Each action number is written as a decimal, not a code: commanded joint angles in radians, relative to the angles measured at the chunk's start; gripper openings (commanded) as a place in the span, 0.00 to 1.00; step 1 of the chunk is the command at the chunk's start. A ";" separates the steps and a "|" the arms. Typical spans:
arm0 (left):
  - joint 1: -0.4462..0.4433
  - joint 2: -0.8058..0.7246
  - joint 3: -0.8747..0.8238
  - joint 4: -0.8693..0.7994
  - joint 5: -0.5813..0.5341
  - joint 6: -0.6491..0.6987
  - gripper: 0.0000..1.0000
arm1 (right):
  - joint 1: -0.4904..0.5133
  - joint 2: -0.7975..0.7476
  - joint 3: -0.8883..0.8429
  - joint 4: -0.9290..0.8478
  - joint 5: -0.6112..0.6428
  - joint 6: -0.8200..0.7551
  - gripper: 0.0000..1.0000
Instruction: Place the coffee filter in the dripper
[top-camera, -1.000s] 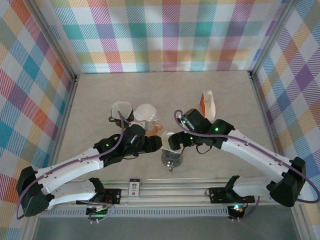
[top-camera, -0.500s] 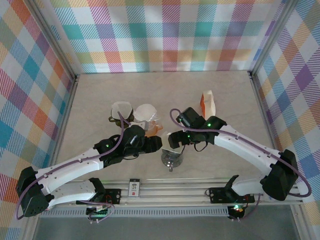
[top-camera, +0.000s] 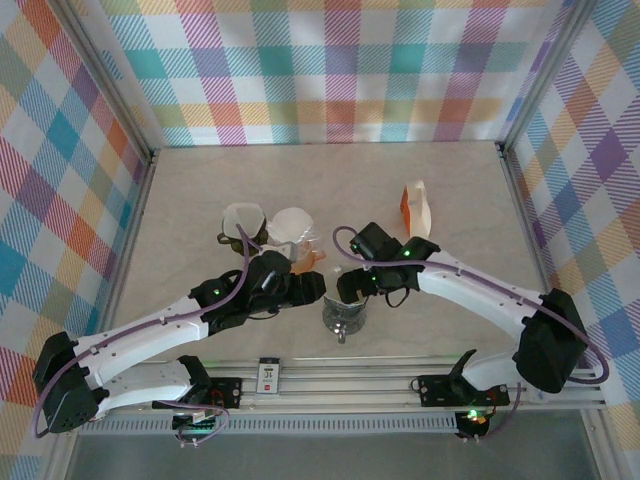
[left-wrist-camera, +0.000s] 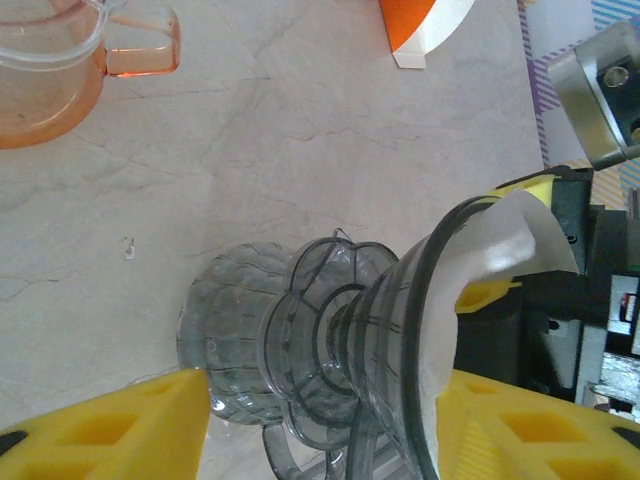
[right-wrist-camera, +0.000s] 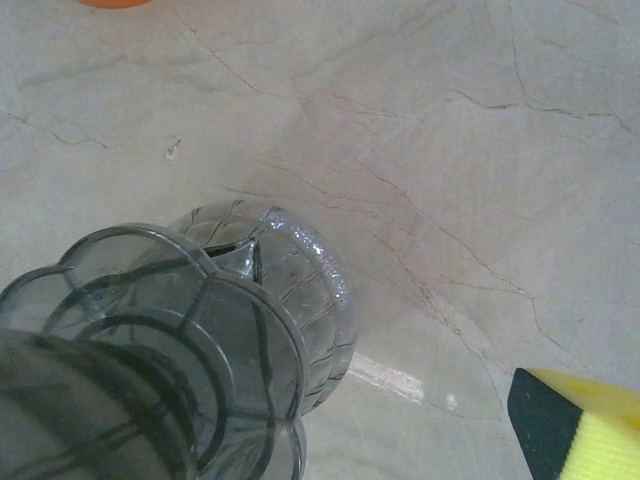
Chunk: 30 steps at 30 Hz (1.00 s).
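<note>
The marbled counter (top-camera: 330, 180) carries everything. The left arm (top-camera: 150, 335) reaches from the near left corner to the centre, and the right arm (top-camera: 480, 295) bends in from the near right to meet it. The left hand (top-camera: 312, 288) points right, its yellow fingers (left-wrist-camera: 130, 425) flanking the clear dripper (left-wrist-camera: 320, 340) at the near centre; whether they press it I cannot tell. The right hand (top-camera: 348, 284) faces it from the right, released, its fingers spread wide. The white coffee filter (left-wrist-camera: 500, 250) sits inside the dripper's cone, its top edge poking past the rim between the right hand's fingertips.
</note>
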 joint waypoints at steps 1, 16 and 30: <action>0.007 0.008 -0.028 0.056 0.015 -0.021 0.61 | -0.001 0.016 -0.025 0.041 0.014 0.008 0.97; 0.004 -0.006 -0.022 0.096 -0.019 -0.015 0.75 | -0.001 0.018 -0.034 0.041 0.009 0.026 0.96; 0.003 -0.001 -0.012 0.029 -0.038 -0.038 0.66 | 0.001 -0.057 0.029 0.029 0.022 0.027 0.97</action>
